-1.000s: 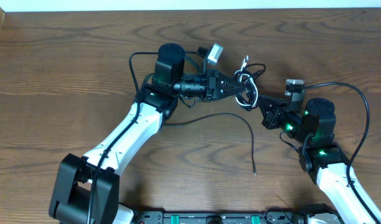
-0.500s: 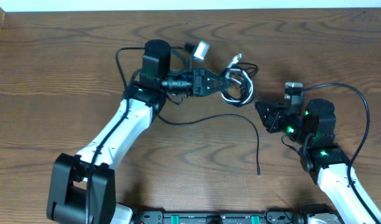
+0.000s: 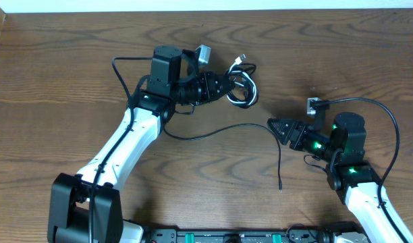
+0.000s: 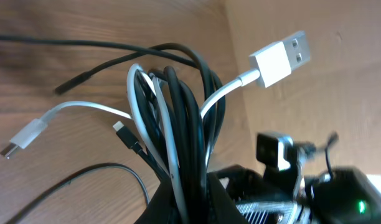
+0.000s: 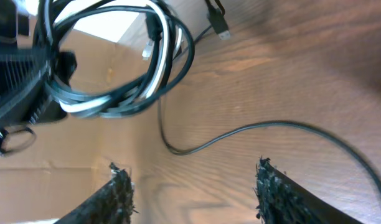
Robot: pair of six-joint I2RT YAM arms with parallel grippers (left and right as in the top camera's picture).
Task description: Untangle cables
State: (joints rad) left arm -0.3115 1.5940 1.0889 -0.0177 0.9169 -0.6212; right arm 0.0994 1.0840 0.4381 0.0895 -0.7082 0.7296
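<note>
A: Claw states?
B: Left gripper (image 3: pixel 227 92) is clamped on the cable bundle (image 4: pixel 184 124), black and white loops, at the table's (image 3: pixel 58 81) far middle. Right gripper (image 3: pixel 272 125) is open, nothing held.
A: Loose cable?
B: One black cable (image 3: pixel 279 169) is laid across the table, just beside the right gripper.

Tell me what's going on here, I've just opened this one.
Two robot arms are working on tangled cables. The left gripper is shut on a looped bundle of black and white cables, holding it toward the far side of the table. The right gripper is open and empty, its fingers apart from the bundle. One black cable lies loose across the wood.
</note>
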